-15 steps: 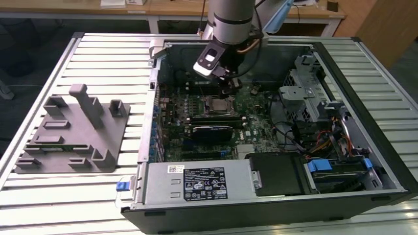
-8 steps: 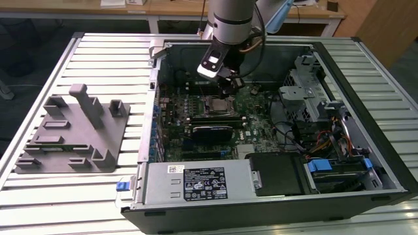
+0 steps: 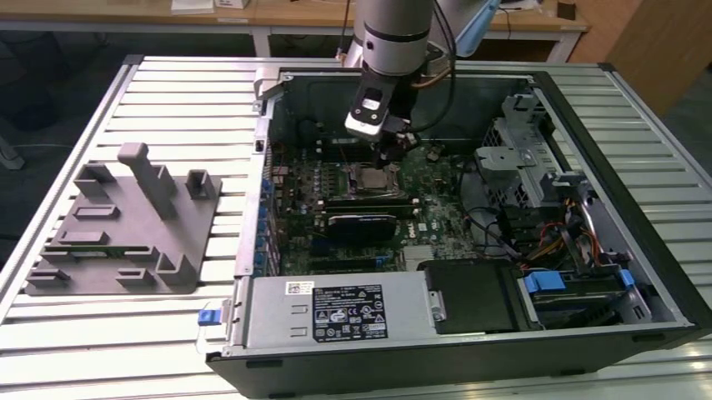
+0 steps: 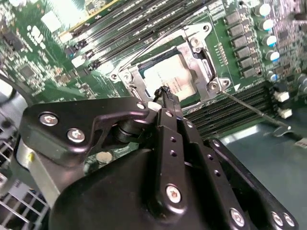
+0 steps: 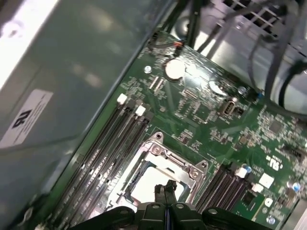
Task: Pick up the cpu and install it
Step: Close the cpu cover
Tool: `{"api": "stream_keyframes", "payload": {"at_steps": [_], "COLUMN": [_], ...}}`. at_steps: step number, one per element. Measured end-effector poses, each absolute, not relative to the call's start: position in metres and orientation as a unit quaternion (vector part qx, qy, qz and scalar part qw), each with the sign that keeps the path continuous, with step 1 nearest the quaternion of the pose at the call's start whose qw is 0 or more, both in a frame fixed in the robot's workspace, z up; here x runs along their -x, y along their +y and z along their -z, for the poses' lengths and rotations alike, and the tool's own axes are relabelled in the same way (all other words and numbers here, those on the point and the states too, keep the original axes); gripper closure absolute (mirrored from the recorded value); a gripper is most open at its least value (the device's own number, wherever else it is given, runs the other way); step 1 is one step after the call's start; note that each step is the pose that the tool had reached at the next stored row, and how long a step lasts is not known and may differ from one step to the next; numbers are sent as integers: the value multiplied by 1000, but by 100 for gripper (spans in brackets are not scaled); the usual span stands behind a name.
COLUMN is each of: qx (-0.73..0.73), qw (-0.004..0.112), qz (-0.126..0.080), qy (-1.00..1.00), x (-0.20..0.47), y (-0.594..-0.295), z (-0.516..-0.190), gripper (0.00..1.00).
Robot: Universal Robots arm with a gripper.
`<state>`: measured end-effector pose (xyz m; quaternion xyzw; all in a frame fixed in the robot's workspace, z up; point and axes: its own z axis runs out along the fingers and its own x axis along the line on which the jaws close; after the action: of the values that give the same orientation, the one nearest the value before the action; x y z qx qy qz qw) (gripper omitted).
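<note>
The cpu point(image 3: 373, 177) lies flat in the motherboard socket inside the open computer case point(image 3: 445, 83), its silvery top showing through the metal socket frame point(image 4: 197, 45). In both wrist views the cpu point(image 4: 178, 79) point(image 5: 151, 184) sits just past the fingertips. My gripper point(image 3: 392, 150) hangs low over the socket, a little to the exterior view's right of the chip. Its two black fingers point(image 5: 159, 191) are pressed together with nothing between them, so the gripper point(image 4: 163, 92) point(image 5: 165, 190) is shut and holds nothing.
Memory slots point(image 5: 120, 139) flank the socket. A black rectangular block point(image 3: 362, 227) lies in front of the socket, with the power supply point(image 3: 333, 312) nearer still. Drive cage and cables point(image 3: 534, 175) fill the case's right. A grey plastic tray with posts point(image 3: 122, 225) stands outside at left.
</note>
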<state>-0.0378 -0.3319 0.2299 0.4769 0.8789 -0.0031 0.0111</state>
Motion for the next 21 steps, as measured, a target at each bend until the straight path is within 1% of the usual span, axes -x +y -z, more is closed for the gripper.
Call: {"api": "stream_keyframes", "payload": {"at_steps": [21], "qx": [-308], "qw": [12], "qz": [1], "qy": [951], "x": [38], "y": [-332], "z": [-230], "gripper": [89]}}
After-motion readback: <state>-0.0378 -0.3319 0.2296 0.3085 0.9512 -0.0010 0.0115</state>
